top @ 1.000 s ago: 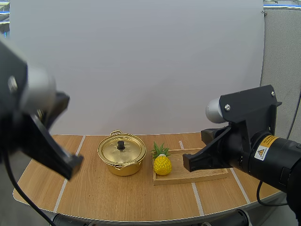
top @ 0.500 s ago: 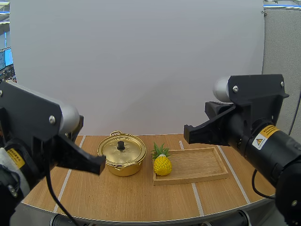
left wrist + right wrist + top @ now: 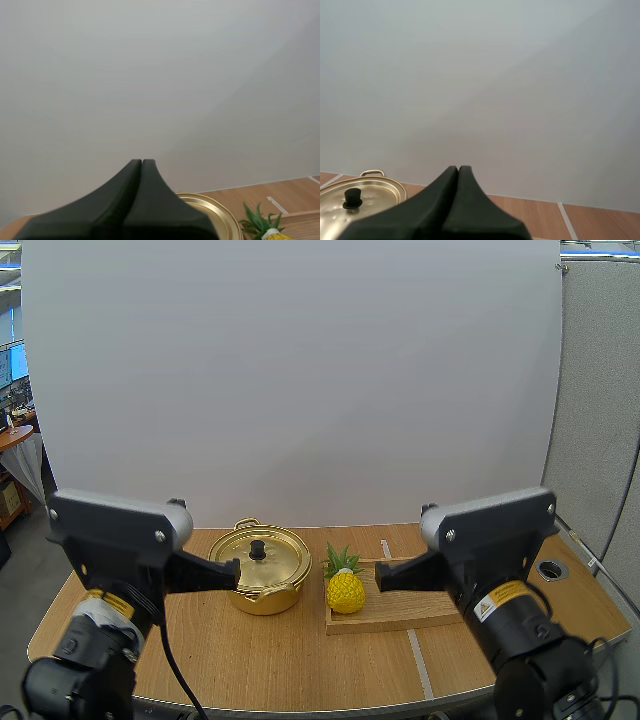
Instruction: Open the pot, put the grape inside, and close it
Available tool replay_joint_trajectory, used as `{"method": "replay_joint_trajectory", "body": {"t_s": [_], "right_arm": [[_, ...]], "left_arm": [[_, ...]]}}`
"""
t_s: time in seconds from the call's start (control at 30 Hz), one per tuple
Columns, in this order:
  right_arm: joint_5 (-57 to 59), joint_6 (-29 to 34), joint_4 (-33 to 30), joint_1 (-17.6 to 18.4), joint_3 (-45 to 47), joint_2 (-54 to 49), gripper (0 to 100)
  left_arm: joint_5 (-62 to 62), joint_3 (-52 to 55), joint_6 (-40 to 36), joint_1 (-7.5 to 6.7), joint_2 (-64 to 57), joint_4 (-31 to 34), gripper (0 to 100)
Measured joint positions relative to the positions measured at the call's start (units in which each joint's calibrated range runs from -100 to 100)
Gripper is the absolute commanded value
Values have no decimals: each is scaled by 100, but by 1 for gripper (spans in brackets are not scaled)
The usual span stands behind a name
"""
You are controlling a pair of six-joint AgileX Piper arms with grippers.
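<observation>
Both arms have dropped lower. Left end effector (image 3: pixel 142 161) and right end effector (image 3: pixel 458 168) are each pressed together, empty. On the tabletop (image 3: pixel 280 650) the lidded pot (image 3: pixel 258 575) stands left of a pineapple (image 3: pixel 345 591), not a grape, at the tray's (image 3: pixel 430 608) left end. Spread the fingers, then descend squarely on the lid knob (image 3: pixel 258 549). Yellow warning stickers (image 3: pixel 500 598) are unreadable.

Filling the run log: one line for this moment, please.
left hand shut | right hand shut | lid on pot | pineapple at tray left end
</observation>
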Motion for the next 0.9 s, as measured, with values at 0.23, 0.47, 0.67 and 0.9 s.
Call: {"method": "replay_joint_trajectory", "body": {"t_s": [0.23,0.47,0.67,0.9], "right_arm": [[-648,0,-11,0,713,0,0],[-632,0,-11,0,726,0,0],[147,80,-11,-89,736,0,0],[1798,121,-11,-106,736,0,0]], "left_arm": [[-878,837,18,0,0,54,0],[-1170,1156,28,9,0,78,0],[-177,1181,28,84,0,81,0],[1229,1192,-327,91,0,104,0]]}}
